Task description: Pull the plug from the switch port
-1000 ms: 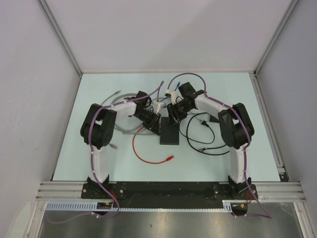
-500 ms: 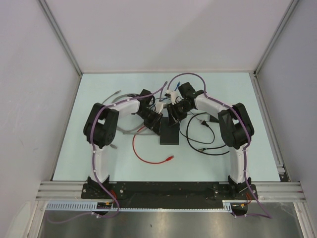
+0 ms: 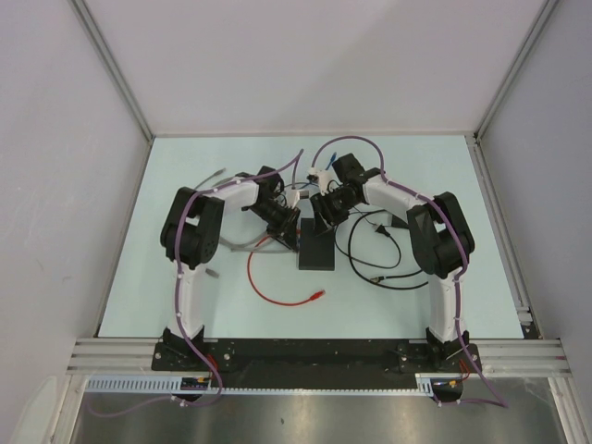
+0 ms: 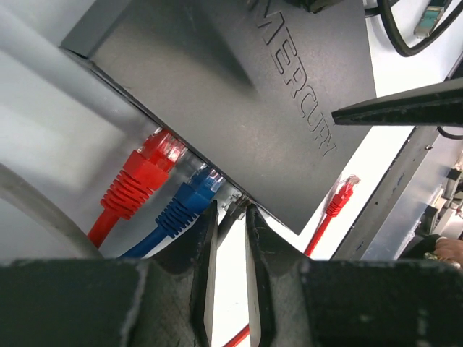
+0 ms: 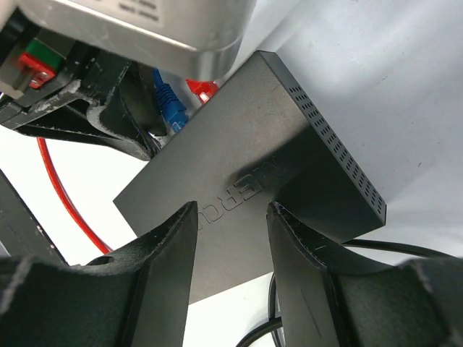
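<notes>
Nearest the arm bases, a red cable [image 3: 262,282] loops across the tabletop [image 3: 416,310]. Its loose plug [image 3: 317,296] lies free, just short of the switch [image 3: 316,252].

The switch is a flat black box lying mid-tabletop between the two arms, with the left hand at its left edge and the right hand over its far half. Its ports [image 4: 233,196] run along the edge that faces the left hand [image 3: 283,224]. Two plugs sit in that edge side by side: a red plug [image 4: 155,160], and a blue plug [image 4: 194,196] nearer the fingertips.

The left hand [image 4: 230,215] comes in low at the port edge, just beside the blue plug. Its jaws are drawn in to a narrow slit, and bare tabletop shows through the gap lower down. Something small and pale sits right at the tips against the edge. Whether the fingers [image 4: 199,267] are pinching it, I cannot tell.

The right hand [image 5: 233,211] is over the switch's top face with its jaws about half spread. Nothing lies between them — the printed lid shows through the gap. One of its fingers [image 4: 405,108] reaches in over the lid close to the surface, but contact is not clear.

Farther left, a grey cable [image 3: 215,176] trails toward the back of the tabletop.
</notes>
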`<action>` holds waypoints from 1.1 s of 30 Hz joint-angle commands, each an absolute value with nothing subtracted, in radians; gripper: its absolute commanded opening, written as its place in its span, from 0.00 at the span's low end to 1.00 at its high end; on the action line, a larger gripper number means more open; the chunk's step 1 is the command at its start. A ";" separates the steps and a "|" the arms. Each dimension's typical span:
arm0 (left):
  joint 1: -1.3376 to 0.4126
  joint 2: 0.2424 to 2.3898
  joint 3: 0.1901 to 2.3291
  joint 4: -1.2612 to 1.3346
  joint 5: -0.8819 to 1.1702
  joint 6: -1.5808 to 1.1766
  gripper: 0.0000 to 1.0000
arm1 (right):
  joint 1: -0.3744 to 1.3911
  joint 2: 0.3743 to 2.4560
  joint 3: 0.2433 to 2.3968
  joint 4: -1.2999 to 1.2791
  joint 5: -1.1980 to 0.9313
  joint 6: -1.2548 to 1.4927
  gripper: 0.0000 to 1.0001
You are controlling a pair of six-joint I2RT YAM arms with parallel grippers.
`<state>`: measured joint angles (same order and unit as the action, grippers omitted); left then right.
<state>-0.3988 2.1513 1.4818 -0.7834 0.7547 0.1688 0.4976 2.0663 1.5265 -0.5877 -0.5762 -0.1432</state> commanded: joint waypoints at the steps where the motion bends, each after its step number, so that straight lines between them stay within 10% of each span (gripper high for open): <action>1: -0.383 2.212 1.493 -0.773 0.531 0.161 0.00 | 0.505 2.106 1.480 -0.634 -0.476 -0.186 0.49; 22: -0.385 2.220 1.653 -0.994 0.299 0.213 0.00 | 0.515 2.105 1.477 -0.643 -0.471 -0.198 0.50; 33: -0.319 2.062 1.850 -1.343 0.851 0.524 0.00 | 0.512 2.091 1.470 -0.641 -0.463 -0.206 0.50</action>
<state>-0.3603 2.1887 1.7554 -1.1477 0.6682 0.3500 0.5060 2.0605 1.5204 -0.5770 -0.5644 -0.1608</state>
